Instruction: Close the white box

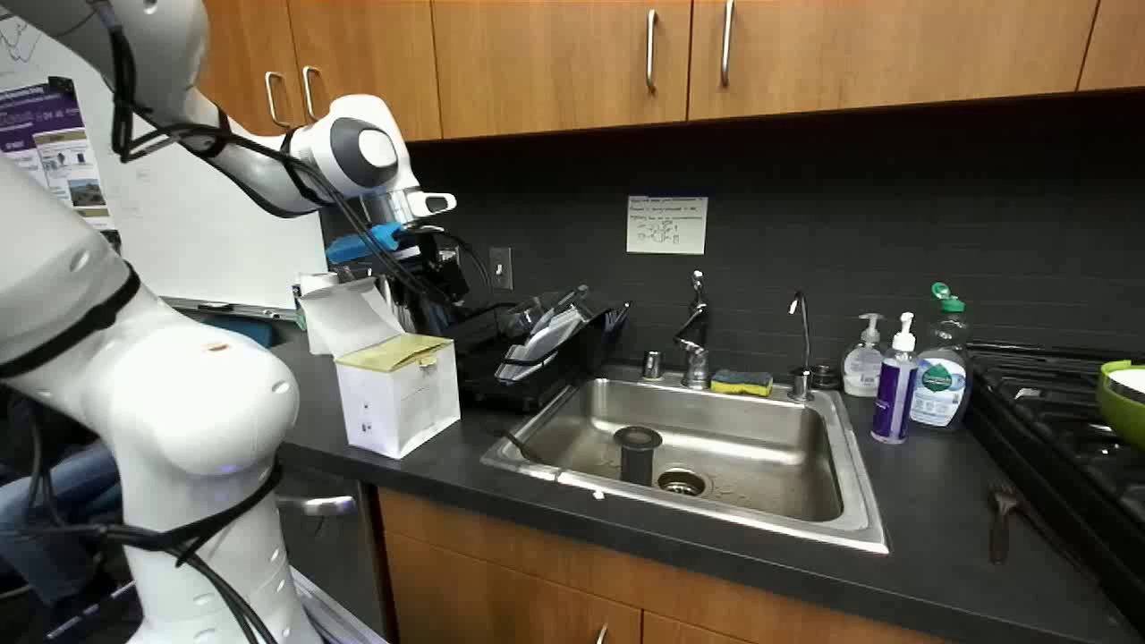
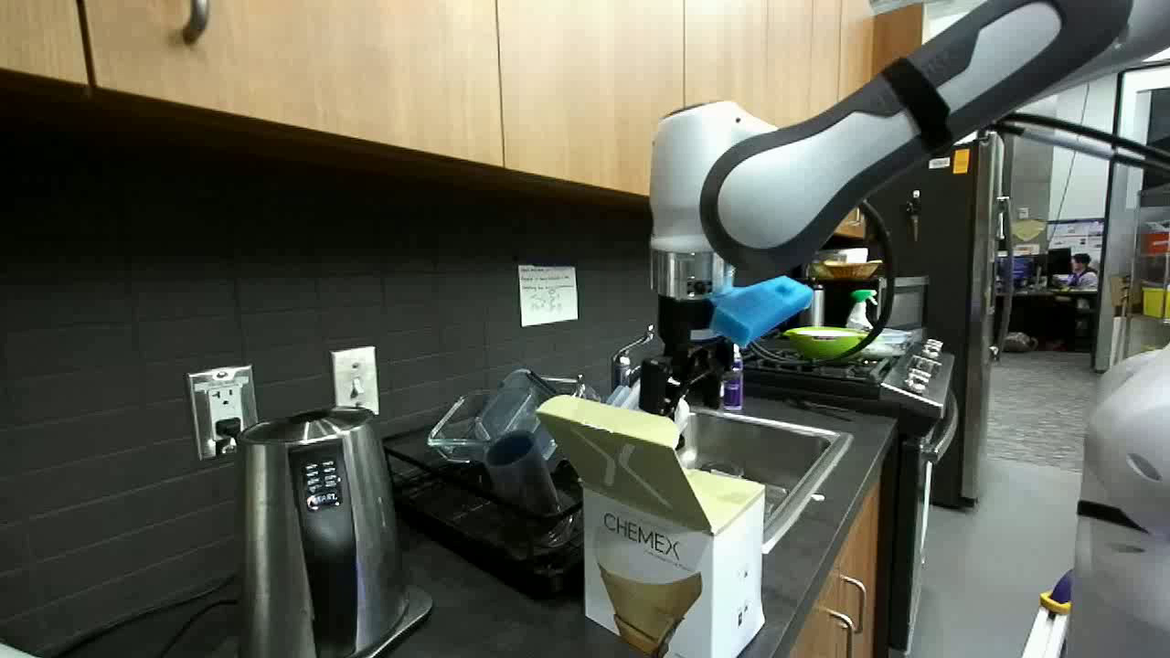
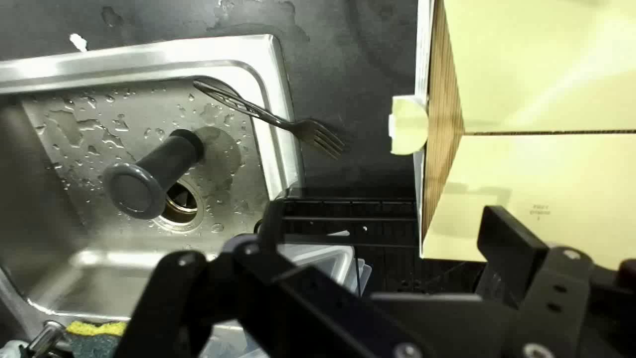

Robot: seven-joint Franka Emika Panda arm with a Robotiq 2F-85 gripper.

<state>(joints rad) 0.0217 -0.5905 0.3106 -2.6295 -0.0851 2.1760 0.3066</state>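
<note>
Black fingers (image 3: 512,248) crowd the near part of the wrist view, spread wide with nothing pinched between them. Our white box (image 1: 398,402) stands upright on the counter (image 2: 512,631), lower than the fingers and to one side; its flap (image 2: 631,457) is raised at a slant, so we judge the closing not yet done. One finger overlaps the box's yellow panel (image 3: 546,174) in the wrist view (whether it touches, we cannot tell).

To fold the flap over well, we should take the gripper (image 3: 385,223) round to whichever face turns away from the opening, rather than drag it across the free edge. Drawing the fingers together first would probably give us a steadier pusher. We want contact high on the flap, then a slow arc down, ending in a flat press beside the tab (image 3: 410,127). Because the box is likely light and sits near the counter's front edge, we should push gently.

Farther out, the dish rack (image 2: 475,553) lies beneath the fingers, and we could knock its dishes (image 2: 516,416) by dipping too low. On the fingers' side away from the box, a fork (image 3: 285,124) lies across the rim of the sink (image 3: 280,174); the kettle (image 2: 329,539) stands well apart from the fingers.
</note>
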